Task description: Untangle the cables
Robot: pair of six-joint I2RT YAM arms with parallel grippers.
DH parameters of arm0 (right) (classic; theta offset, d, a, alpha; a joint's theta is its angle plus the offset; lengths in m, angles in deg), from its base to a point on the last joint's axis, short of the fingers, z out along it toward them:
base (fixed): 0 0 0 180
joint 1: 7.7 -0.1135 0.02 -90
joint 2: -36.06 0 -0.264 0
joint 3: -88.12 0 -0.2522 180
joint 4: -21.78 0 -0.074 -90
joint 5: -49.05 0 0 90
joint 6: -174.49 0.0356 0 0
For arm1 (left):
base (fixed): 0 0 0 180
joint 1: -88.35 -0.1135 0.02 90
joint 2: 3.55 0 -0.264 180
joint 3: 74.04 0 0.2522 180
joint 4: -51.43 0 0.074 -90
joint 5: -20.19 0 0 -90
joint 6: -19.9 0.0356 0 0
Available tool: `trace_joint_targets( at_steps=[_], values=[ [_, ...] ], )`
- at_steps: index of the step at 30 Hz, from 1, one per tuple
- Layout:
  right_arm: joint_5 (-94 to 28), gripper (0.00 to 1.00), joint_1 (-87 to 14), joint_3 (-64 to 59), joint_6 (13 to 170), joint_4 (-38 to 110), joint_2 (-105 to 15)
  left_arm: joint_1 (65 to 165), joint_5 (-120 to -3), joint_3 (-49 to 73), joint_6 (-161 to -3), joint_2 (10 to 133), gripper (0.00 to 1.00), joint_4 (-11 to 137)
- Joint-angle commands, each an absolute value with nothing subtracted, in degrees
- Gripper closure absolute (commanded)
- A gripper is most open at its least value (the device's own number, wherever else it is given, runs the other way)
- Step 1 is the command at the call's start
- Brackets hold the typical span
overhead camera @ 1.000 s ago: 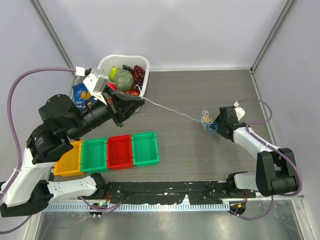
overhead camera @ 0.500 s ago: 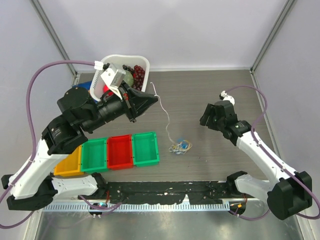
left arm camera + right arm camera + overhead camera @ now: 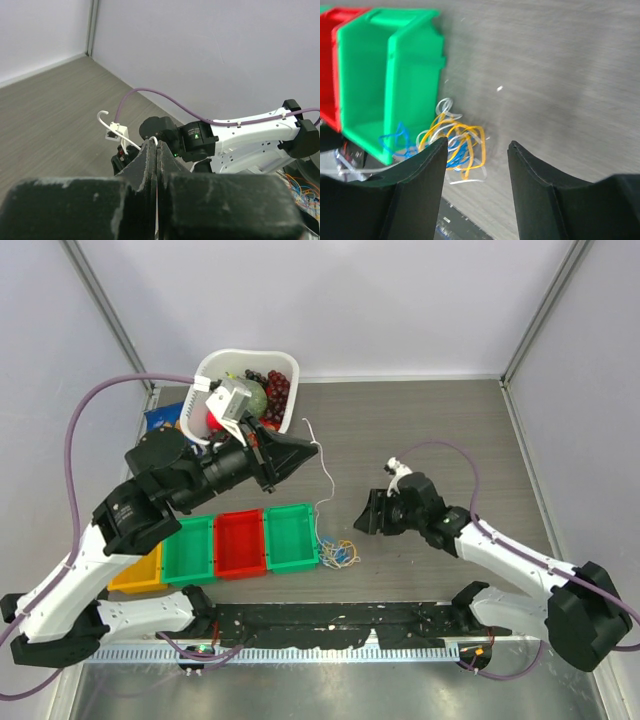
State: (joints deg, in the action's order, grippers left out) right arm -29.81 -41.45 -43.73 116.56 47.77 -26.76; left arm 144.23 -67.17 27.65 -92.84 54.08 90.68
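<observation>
Top external view: the cables (image 3: 338, 553) lie as a small knot of white, yellow-orange and blue strands on the tabletop (image 3: 430, 420). The knot is at the near right corner of the green bin (image 3: 292, 537), which ends a row with a red bin (image 3: 240, 543), a second green bin (image 3: 189, 548) and a yellow bin (image 3: 135, 570). One white cable (image 3: 328, 480) leaves the knot and runs up to the left tool (image 3: 312, 448), held above the tabletop beyond the bins; a short free end curls past its tips. A white basket (image 3: 215, 365) of fruit stands at the far left. The right tool (image 3: 366, 514) sits just to the right of the knot, apart from it. Left wrist view: the left tool (image 3: 156, 147) is clenched, its jaws pressed together on the white strand, which shows as a small loop at the tips. Right wrist view: the right tool (image 3: 477, 150) is released, its jaws apart with part of the knot showing between them. The knot (image 3: 455, 142) lies beside and partly behind one finger, against the green bin's corner (image 3: 385, 75).
</observation>
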Motion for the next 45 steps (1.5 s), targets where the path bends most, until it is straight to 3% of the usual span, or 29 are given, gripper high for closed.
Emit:
trace_joint_targets(
  at_steps=[1, 5, 12, 17, 22, 24, 26, 27, 28, 34, 39, 42, 45],
  values=[
    [-25.1, 0.44, -47.9, -47.4, 120.1, 32.8, -21.8, 144.3, -67.3, 25.5, -95.2, 54.1, 1.00, 86.8],
    [-23.6, 0.51, -51.7, -50.9, 122.0, 26.5, -20.4, 144.4, -67.9, 26.1, -94.5, 55.1, 1.00, 87.8],
    [-25.1, 0.52, -56.2, -50.7, 121.9, 24.1, -26.9, 144.4, -68.0, 25.7, -94.7, 55.3, 1.00, 87.0],
    [-24.6, 0.64, -57.4, -51.8, 123.6, 19.1, -32.1, 144.4, -68.6, 25.3, -94.0, 54.8, 1.00, 87.9],
    [-22.8, 0.66, -57.7, -51.3, 123.9, 18.2, -34.3, 144.4, -69.0, 24.4, -93.5, 54.5, 1.00, 87.2],
    [-22.8, 0.72, -57.7, -51.2, 124.3, 18.7, -34.7, 144.4, -69.3, 24.0, -93.2, 54.3, 1.00, 87.5],
    [-25.1, 0.87, -57.7, -50.2, 123.5, 22.3, -33.9, 144.3, -69.3, 23.8, -92.5, 54.2, 1.00, 88.1],
    [-29.0, 0.98, -57.8, -49.6, 122.6, 25.1, -32.9, 144.4, -71.6, 23.6, -92.2, 54.1, 1.00, 88.6],
    [-34.9, 0.99, -57.7, -47.4, 122.2, 31.8, -30.0, 144.4, -72.9, 23.3, -91.7, 53.9, 1.00, 89.1],
    [-66.3, 0.99, -57.7, -31.8, 118.9, 57.7, -12.8, 144.4, -88.4, 16.4, -90.1, 51.1, 1.00, 89.6],
    [-95.2, 0.99, -57.6, -13.3, 119.3, 74.7, -9.9, 144.4, -105.8, 7.0, -93.6, 46.7, 1.00, 90.1],
    [-112.1, 0.99, -57.5, -8.7, 119.7, 81.6, -11.3, 144.3, -107.0, 3.5, -94.4, 41.2, 1.00, 89.6],
    [-121.0, 0.99, -55.7, -6.6, 120.0, 82.8, -13.0, 144.4, -105.2, 4.1, -93.1, 36.8, 1.00, 89.4]
  ],
)
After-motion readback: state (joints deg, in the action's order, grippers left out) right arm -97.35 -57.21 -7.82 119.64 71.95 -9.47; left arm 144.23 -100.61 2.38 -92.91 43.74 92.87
